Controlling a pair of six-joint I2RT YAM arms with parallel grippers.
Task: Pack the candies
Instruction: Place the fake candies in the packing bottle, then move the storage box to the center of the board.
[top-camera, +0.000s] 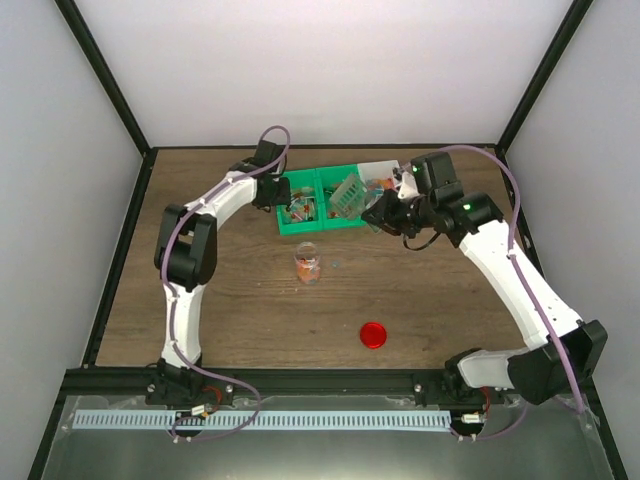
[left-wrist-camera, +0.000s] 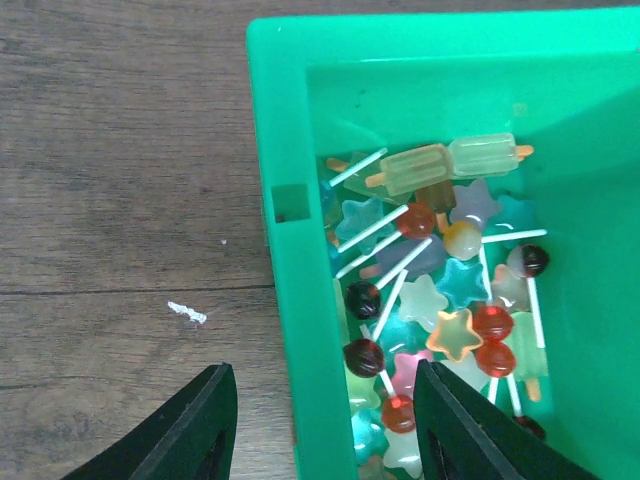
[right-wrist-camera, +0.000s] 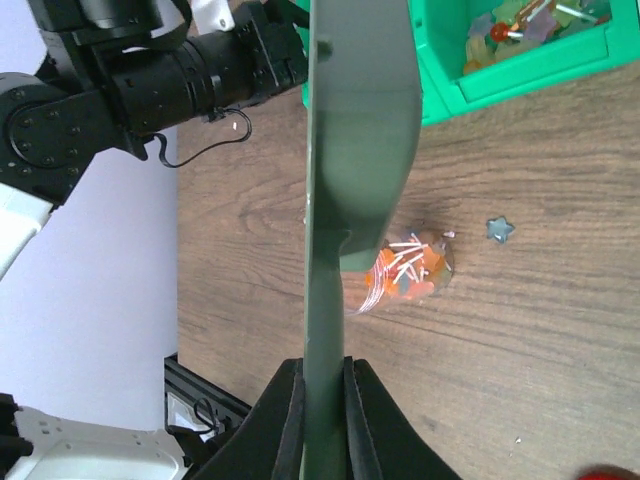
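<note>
The candies (left-wrist-camera: 440, 290) are small lollipops, stars and ice-pop shapes heaped in the left green bin (left-wrist-camera: 290, 130). My left gripper (left-wrist-camera: 320, 367) is open and straddles that bin's left wall, one finger outside and one inside over the candies. In the top view the left gripper (top-camera: 272, 195) sits at the left end of the green bins (top-camera: 318, 226). My right gripper (right-wrist-camera: 325, 365) is shut on a thin grey-green object (right-wrist-camera: 350, 120), which it holds tilted (top-camera: 350, 193). A clear jar (top-camera: 307, 264) of orange candies (right-wrist-camera: 412, 268) stands on the table.
A round red lid (top-camera: 373, 334) lies on the wooden table nearer the arms. One loose star candy (right-wrist-camera: 499, 229) lies on the wood beside the jar. Black frame posts and white walls enclose the table.
</note>
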